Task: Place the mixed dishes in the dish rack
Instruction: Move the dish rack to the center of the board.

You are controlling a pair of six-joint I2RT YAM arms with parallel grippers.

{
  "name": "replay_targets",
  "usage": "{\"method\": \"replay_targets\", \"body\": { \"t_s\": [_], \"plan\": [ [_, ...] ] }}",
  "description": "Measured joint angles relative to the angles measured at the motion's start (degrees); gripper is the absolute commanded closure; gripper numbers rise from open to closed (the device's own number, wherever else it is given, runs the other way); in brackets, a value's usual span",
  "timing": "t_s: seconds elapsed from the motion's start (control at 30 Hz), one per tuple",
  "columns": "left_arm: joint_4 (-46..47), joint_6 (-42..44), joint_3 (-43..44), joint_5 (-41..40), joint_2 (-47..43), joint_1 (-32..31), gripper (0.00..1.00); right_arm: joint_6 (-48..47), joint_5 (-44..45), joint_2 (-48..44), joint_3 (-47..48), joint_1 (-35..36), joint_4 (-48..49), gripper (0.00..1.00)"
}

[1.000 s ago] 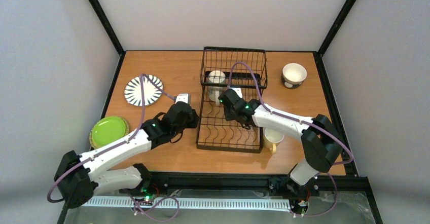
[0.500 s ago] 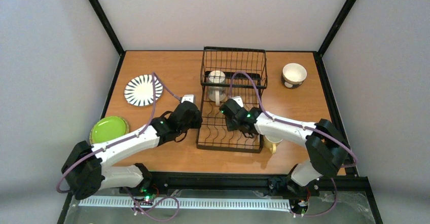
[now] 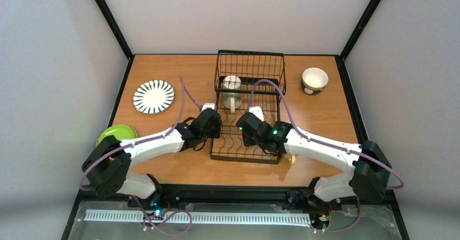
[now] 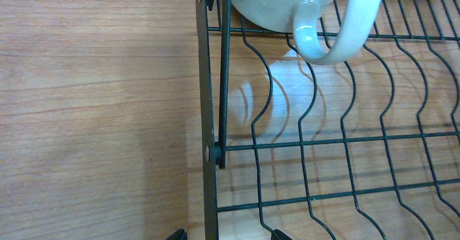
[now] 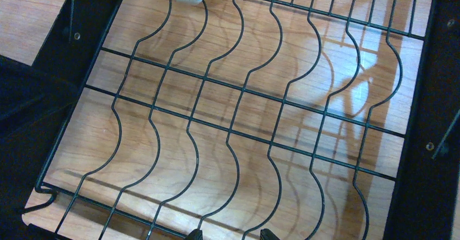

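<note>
Evidently to steady the dish rack (image 3: 250, 61), left gripper (image 4: 226, 233) straddles its 9 o'clock rim, spread. Right gripper (image 5: 230, 233) hovers spread, empty, above the slots (image 5: 234, 108).

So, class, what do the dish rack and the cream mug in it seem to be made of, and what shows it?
Dish rack: probably metal wire with a black coating; thin, evenly bent rods. Cream mug: likely glazed ceramic; smooth, with a bright glint on its handle.

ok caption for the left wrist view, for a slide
Left gripper open astride the dish rack's side rail, cream mug inside the rack ahead.
</note>
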Motion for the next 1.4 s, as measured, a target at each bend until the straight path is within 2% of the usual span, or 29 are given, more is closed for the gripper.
{"method": "replay_targets", "body": {
  "t_s": [0.17, 0.33, 0.57, 0.67, 0.97, 1.4],
  "plan": [
    [1.11, 0.55, 1.75, -1.73, 4.39, 0.0, 0.25, 1.25, 1.79, -1.16, 0.37, 0.57, -2.12, 0.49],
    [1.55, 0.7, 3.85, -4.76, 8.28, 0.0, 0.46, 2.1, 4.09, -2.78, 0.42, 0.57, -3.45, 0.62],
    [1.36, 0.0, 8.17, -9.68, 12.74, 0.11, 0.75, 3.1, 7.45, -5.14, 0.42, 0.57, -4.28, 0.71],
    [0.59, -0.59, 9.73, -11.39, 14.4, 0.57, 0.84, 3.19, 8.44, -6.05, 0.24, 0.52, -4.39, 0.73],
    [-1.14, -0.83, 11.91, -12.13, 16.2, 1.7, 0.96, 3.02, 9.14, -8.68, -1.27, -1.14, -4.31, 0.77],
    [0.24, -1.05, 12.76, -8.07, 16.83, 6.95, 1.0, 0.66, 9.07, -8.98, -1.95, -5.05, -2.6, 0.79]
  ]
}}
